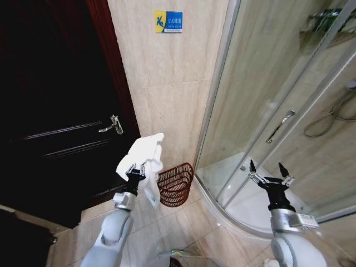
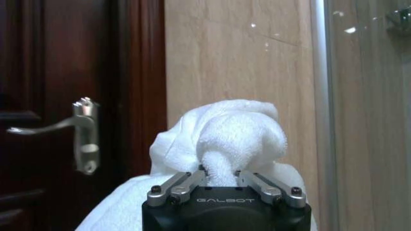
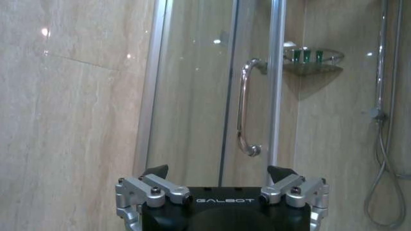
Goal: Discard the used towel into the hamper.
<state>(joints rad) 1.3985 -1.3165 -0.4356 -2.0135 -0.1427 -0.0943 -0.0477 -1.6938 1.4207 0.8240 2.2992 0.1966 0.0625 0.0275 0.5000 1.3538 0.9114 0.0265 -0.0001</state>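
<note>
A white towel (image 1: pixel 146 153) hangs bunched from my left gripper (image 1: pixel 135 168), which is shut on it and held up in front of the tiled wall. In the left wrist view the towel (image 2: pixel 231 139) bulges out between the closed fingers (image 2: pixel 186 185) of that gripper (image 2: pixel 218 175). The hamper (image 1: pixel 176 183), a dark red-brown wire-mesh basket, stands on the floor against the wall, just right of and below the towel. My right gripper (image 1: pixel 268 169) is open and empty, raised in front of the glass shower enclosure; its fingertips (image 3: pixel 157 172) stand wide apart in the right wrist view.
A dark wooden door (image 1: pixel 55 111) with a metal handle (image 1: pixel 113 125) is on the left. A curved glass shower enclosure (image 1: pixel 278 100) with a door handle (image 3: pixel 244 110) fills the right. Beige tiled floor (image 1: pixel 167 228) lies between my arms.
</note>
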